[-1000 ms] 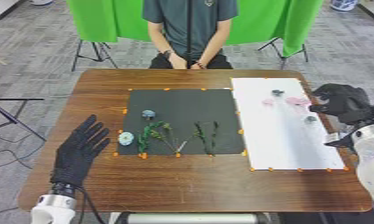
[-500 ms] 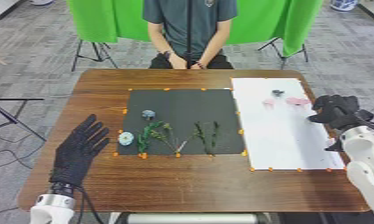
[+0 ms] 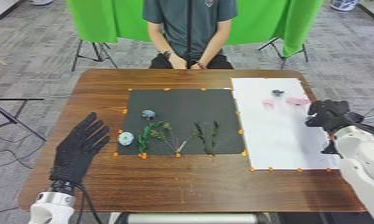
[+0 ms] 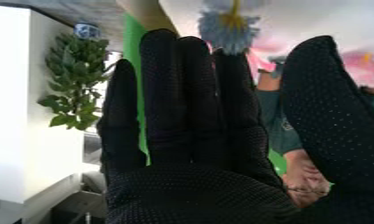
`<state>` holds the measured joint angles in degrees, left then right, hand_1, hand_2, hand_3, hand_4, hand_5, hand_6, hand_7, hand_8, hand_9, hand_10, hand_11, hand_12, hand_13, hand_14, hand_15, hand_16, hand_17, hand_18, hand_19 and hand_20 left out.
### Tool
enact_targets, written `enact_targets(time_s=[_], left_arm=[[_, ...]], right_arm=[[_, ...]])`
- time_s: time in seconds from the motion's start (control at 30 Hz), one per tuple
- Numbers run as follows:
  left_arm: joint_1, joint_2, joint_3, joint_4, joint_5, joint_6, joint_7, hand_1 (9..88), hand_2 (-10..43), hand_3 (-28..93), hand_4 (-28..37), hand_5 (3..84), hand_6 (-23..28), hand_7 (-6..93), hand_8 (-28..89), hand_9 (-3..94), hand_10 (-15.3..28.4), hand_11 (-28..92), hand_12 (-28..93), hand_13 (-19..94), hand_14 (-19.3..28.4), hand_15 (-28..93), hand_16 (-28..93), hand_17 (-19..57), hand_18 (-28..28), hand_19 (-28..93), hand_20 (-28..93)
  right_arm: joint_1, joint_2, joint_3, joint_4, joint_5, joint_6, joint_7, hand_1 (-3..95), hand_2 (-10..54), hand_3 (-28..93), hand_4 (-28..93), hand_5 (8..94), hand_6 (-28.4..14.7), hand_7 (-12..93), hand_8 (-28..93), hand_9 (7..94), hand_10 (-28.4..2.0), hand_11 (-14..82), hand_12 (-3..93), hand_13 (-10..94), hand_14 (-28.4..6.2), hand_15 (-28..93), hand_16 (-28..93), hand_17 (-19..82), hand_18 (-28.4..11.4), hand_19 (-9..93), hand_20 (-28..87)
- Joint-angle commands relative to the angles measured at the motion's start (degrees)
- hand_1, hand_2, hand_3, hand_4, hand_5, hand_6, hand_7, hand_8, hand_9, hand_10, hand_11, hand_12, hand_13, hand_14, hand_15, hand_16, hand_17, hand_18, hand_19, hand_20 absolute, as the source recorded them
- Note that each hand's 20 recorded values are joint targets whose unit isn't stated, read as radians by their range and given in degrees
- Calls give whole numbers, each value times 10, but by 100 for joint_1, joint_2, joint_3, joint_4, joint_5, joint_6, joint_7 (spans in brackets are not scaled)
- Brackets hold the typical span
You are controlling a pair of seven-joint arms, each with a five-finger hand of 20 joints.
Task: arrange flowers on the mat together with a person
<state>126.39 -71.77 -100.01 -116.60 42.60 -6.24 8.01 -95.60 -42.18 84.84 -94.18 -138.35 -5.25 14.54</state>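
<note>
The robot's black-gloved right hand (image 4: 197, 192), fingers straight, thumb spread, gripping nothing I can see, should close softly from both sides on the fluffy blue-grey flower (image 4: 228, 31) by its fingertips, at the white rectangular mat (image 3: 286, 140), sparing its petals.

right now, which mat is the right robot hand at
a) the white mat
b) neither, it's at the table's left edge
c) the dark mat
a, the right robot hand is over the right edge of the white mat, across the table from the dark mat's stems
</note>
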Motion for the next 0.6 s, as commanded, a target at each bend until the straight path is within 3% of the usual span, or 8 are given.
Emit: enact_targets(time_s=[0.03, 0.13, 0.2, 0.43, 0.6], left_arm=[[30, 8, 33, 51, -38, -3, -23, 268, -23, 688, -258, 299, 34, 189, -99, 260, 112, 174, 170, 220, 130, 209, 31, -100, 212, 427, 93], [62, 14, 28, 44, -36, -29, -13, 268, -23, 688, -258, 299, 34, 189, -99, 261, 113, 173, 169, 220, 130, 209, 32, -100, 212, 426, 93], [75, 23, 22, 35, -44, -35, -16, 269, -22, 687, -259, 299, 34, 190, -99, 262, 113, 173, 169, 221, 130, 209, 32, -100, 212, 427, 94], [105, 4, 11, 21, -46, 9, -26, 269, -22, 687, -258, 300, 34, 189, -99, 265, 115, 173, 169, 222, 131, 210, 32, -100, 212, 427, 94], [123, -25, 14, 16, -41, 7, -20, 268, -22, 689, -259, 299, 35, 190, -99, 265, 115, 172, 169, 224, 132, 211, 31, -100, 213, 428, 94]], right_arm=[[241, -45, -242, 237, -214, 202, 85, 389, -76, 851, -282, 500, 11, 425, -120, 581, -96, 353, 273, 530, -76, 575, 158, 176, -183, 653, 335], [244, -49, -280, 269, -342, 215, 38, 475, -74, 815, -281, 537, 24, 530, -49, 684, -74, 235, 431, 575, -60, 543, 272, 199, -173, 682, 343], [223, -43, -289, 279, -395, 256, -16, 517, -75, 811, -281, 582, 33, 548, -18, 736, -64, 234, 472, 613, -53, 535, 327, 216, -171, 702, 355], [211, -69, -445, -34, -234, 692, -269, 538, -95, 819, -283, 647, 33, 533, -1, 799, -58, 239, 505, 666, -48, 542, 367, 240, -170, 714, 365], [829, -230, -1141, -524, 67, 1319, -729, 537, -95, 825, -283, 650, 34, 532, -1, 801, -58, 235, 508, 669, -48, 540, 370, 242, -170, 716, 367]])
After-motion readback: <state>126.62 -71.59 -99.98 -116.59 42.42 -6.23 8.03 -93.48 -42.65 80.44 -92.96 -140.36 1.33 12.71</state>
